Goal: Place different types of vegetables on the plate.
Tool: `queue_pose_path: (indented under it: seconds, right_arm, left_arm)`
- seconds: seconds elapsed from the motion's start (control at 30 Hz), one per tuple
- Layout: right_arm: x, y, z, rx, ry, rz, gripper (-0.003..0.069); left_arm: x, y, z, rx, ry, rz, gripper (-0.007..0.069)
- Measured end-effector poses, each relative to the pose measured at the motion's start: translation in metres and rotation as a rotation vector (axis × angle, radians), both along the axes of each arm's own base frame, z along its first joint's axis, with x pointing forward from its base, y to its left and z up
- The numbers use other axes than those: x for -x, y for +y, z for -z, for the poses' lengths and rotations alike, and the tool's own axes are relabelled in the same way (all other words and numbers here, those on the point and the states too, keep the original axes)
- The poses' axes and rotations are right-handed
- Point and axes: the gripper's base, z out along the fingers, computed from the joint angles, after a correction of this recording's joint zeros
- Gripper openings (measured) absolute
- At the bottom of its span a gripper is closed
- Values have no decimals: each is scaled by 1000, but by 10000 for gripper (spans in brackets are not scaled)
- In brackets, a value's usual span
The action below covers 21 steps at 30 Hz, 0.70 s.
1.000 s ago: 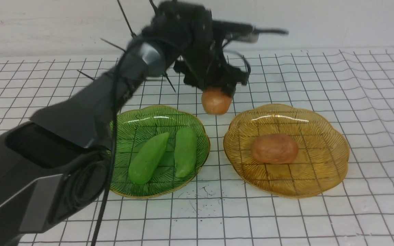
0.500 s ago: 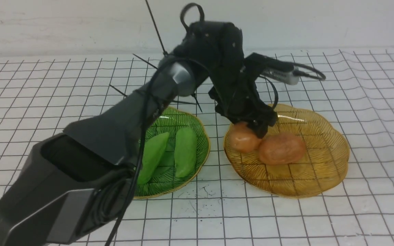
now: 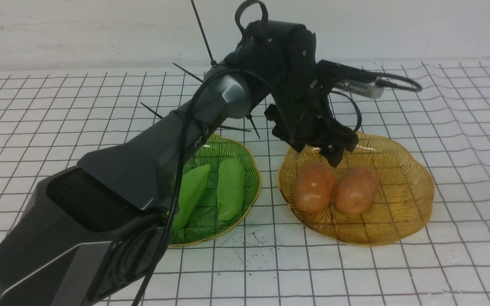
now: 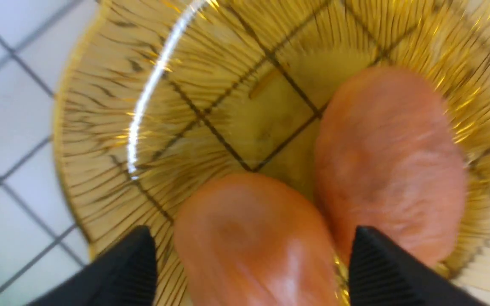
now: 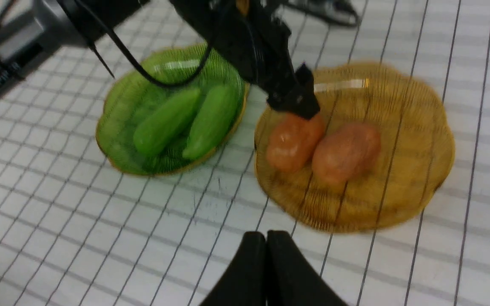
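though the arm lettering (image 3: 200,142) is unreadable, left gripper (image 3: 332,154) gapes over the potatoes (image 3: 315,192), right gripper (image 5: 266,243) closed

White tablecloth (image 3: 462,106) with a black grid, kinda wrinkly, some dark specks (image 3: 253,238) on it, plain white wall (image 3: 79,29) behind.

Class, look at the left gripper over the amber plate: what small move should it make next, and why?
Probably lift the left gripper straight up. Its fingers stand apart either side of one potato, which lies on the amber plate against the second potato; rising vertically should avoid nudging either.
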Motion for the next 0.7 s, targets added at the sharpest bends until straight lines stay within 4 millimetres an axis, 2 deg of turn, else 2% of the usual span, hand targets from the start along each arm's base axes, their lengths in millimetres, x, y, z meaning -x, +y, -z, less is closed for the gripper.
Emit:
queue_pose_path:
  seconds: [0.03,0.13,0.2,0.23,0.33,0.47,0.57,0.7]
  right_arm:
    - [11,-4,-3,1,-77,6,-15]
    - [41,-15,-3,-23,-310,58,-15]
    - [52,-20,4,-55,-416,87,-15]
    - [62,-23,17,-102,-501,108,-15]
    - [74,-29,48,-170,-647,143,-15]
    - [70,-33,79,-254,-848,200,-15]
    - [62,-34,89,-283,-912,227,-15]
    - [58,-35,92,-300,-958,242,-15]
  left_arm:
    - [1,1,-8,7,-12,-3,419]
    - [8,7,-36,34,-55,-5,166]
    - [14,11,-57,56,-85,-5,60]
    - [20,16,-78,80,-117,-5,20]
    - [39,28,-125,131,-197,-2,-6]
    - [61,50,-172,126,-320,-11,-8]
    - [78,66,-193,103,-359,-22,-8]
    - [103,88,-202,50,-360,-28,-8]
